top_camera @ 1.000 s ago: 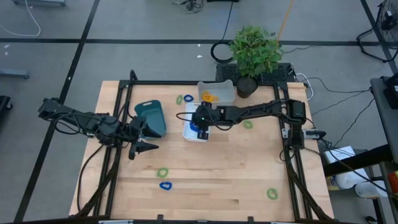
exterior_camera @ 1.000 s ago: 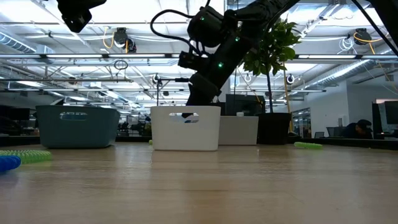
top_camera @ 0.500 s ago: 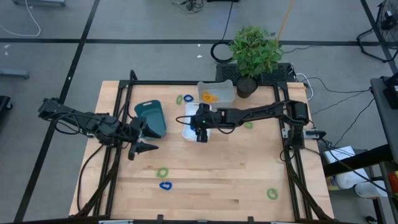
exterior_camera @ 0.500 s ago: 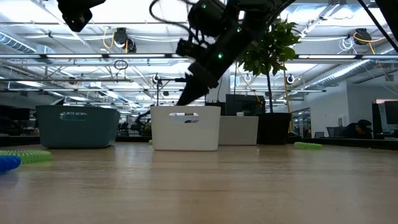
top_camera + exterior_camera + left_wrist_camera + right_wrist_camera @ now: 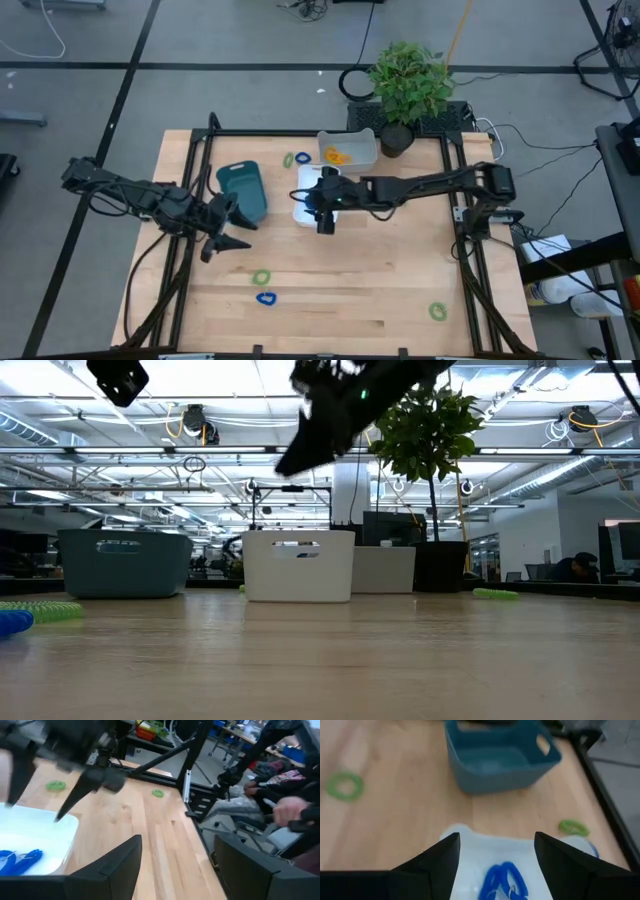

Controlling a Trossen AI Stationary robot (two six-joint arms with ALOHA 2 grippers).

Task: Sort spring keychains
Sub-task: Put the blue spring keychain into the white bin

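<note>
The right gripper [image 5: 322, 222] hangs spread and empty over the white tray [image 5: 300, 212], where blue keychains [image 5: 504, 878] lie. The left gripper [image 5: 232, 233], also spread and empty, should drop squarely over the green keychain [image 5: 261, 277] before closing; the blue one [image 5: 265, 298] seems just beside it.

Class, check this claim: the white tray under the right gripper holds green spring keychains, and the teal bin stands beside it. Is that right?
Not quite. The keychains in the white tray are blue, not green, as the right wrist view shows. The rest holds: the tray lies under the right gripper, with the teal bin beside it.
</note>
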